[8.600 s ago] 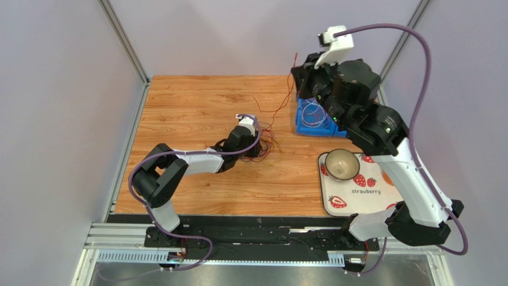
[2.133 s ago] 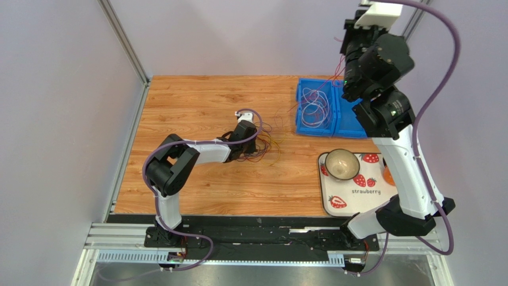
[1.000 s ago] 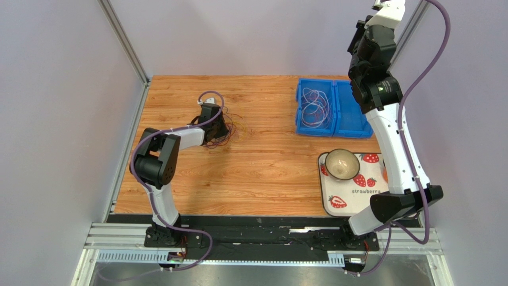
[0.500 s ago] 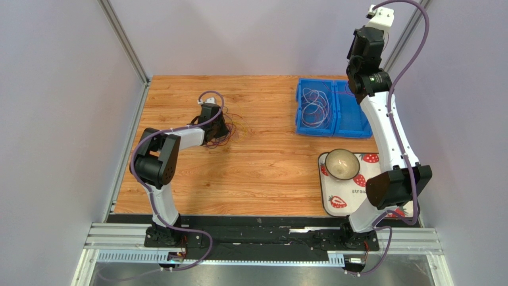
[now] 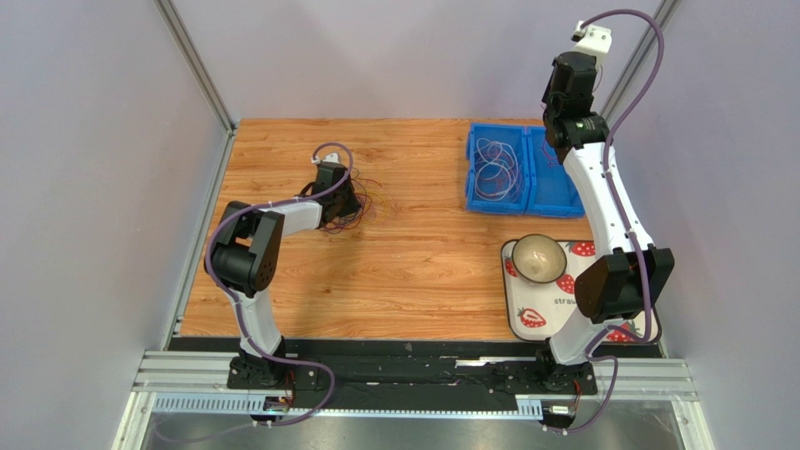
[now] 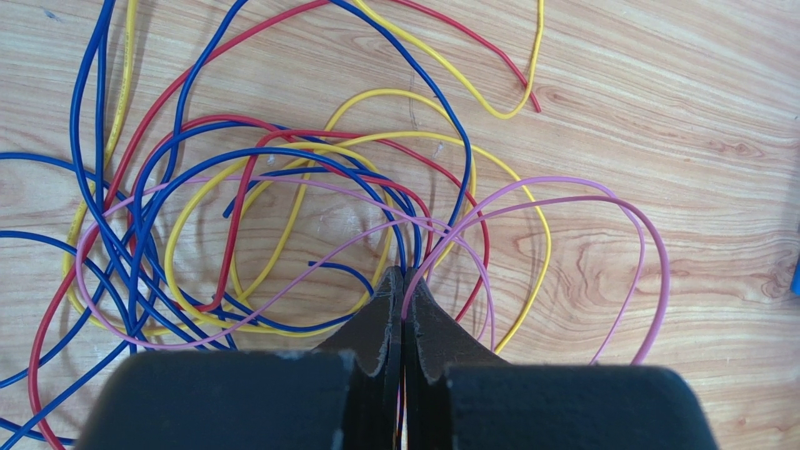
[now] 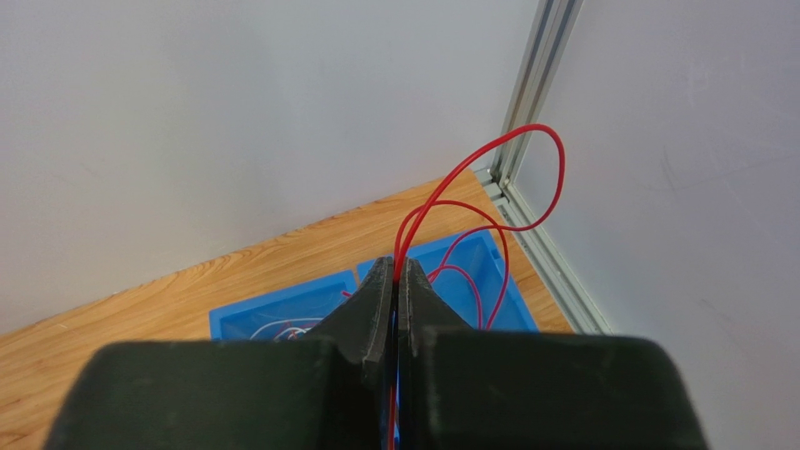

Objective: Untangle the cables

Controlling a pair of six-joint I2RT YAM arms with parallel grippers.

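**A:** Where are the cables?

**B:** Most of them lie in a loose tangle of thin blue, red, yellow and pink cables [image 6: 282, 216] on the wooden tabletop [image 5: 423, 272], left of centre and toward the far edge.

**A:** And the left pincer?

**B:** The left pincer [image 6: 404, 279] is low over the wood at the tangle's edge. Its tips are pressed together, and a pink strand [image 6: 563, 178] runs in between them. Blue and red strands cross just in front.

**A:** What about the other arm?

**B:** The right pincer [image 7: 396, 267] is raised high near the far right corner, above the blue two-compartment plastic bin [image 5: 554, 187]. Its tips are closed on a single red cable [image 7: 538, 126]. That cable arches up in the air toward the aluminium corner post [image 7: 530, 84], then curls back down. It is well apart from the tangle.

**A:** Is anything in the bin?

**B:** There are coils of thin white cable [image 5: 493, 169] in the left compartment. From the right wrist view, the red loop hangs in front of the right compartment, but I cannot tell whether it touches.

**A:** Is there anything else on the tabletop?

**B:** A beige bowl [image 5: 538, 258] sits on a white tray printed with strawberries [image 5: 530, 314] at the near right. The right arm's elbow hides part of the tray.
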